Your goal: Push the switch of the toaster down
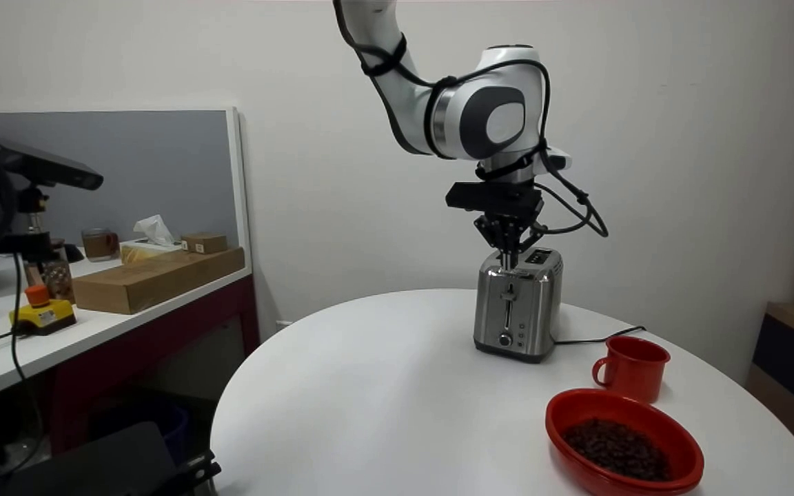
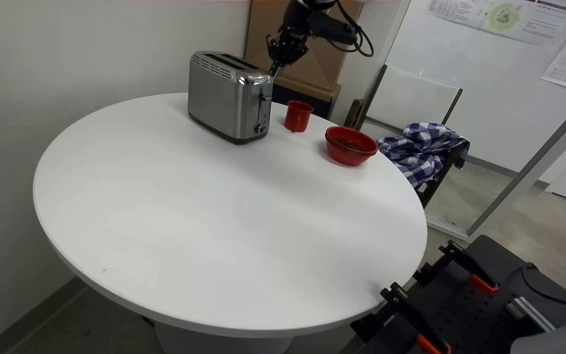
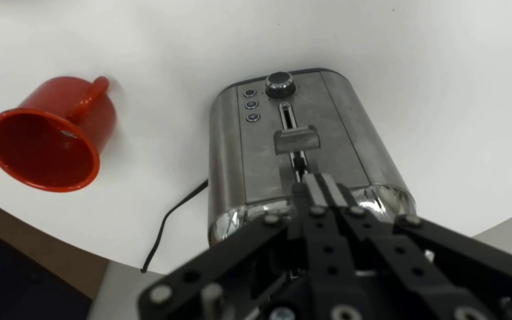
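Silver, the toaster (image 1: 526, 303) stands on the counter (image 1: 362, 406), its front lever (image 3: 298, 141) high (bare slot (image 3: 287, 116) shows below); jaws, pressed together, hover above that lever: approach nearly done, I'd judge, pushing down next.

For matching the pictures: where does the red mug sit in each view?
In an exterior view: the red mug is at lower right, right of the toaster.
In an exterior view: the red mug is upper middle, between the toaster and the red bowl.
Wrist view: the red mug is at the left.
Shared landmark: the toaster, in all three views.
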